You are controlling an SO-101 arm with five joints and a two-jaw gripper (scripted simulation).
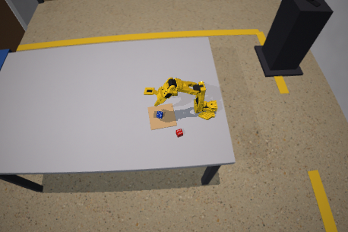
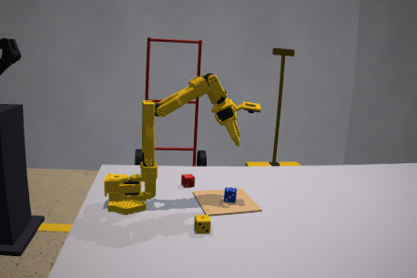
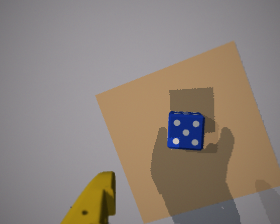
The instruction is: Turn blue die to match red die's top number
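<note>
Three dice (image 2: 229,194), one mat (image 2: 248,206)

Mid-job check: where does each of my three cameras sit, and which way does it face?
Top: high overhead, looking down on the table; the whole arm shows.
Exterior: table height, side-on; arm, tool raised above the mat.
Wrist: on the arm, looking down at the blue die; only one tool finger shows.
All three share die and mat.
</note>
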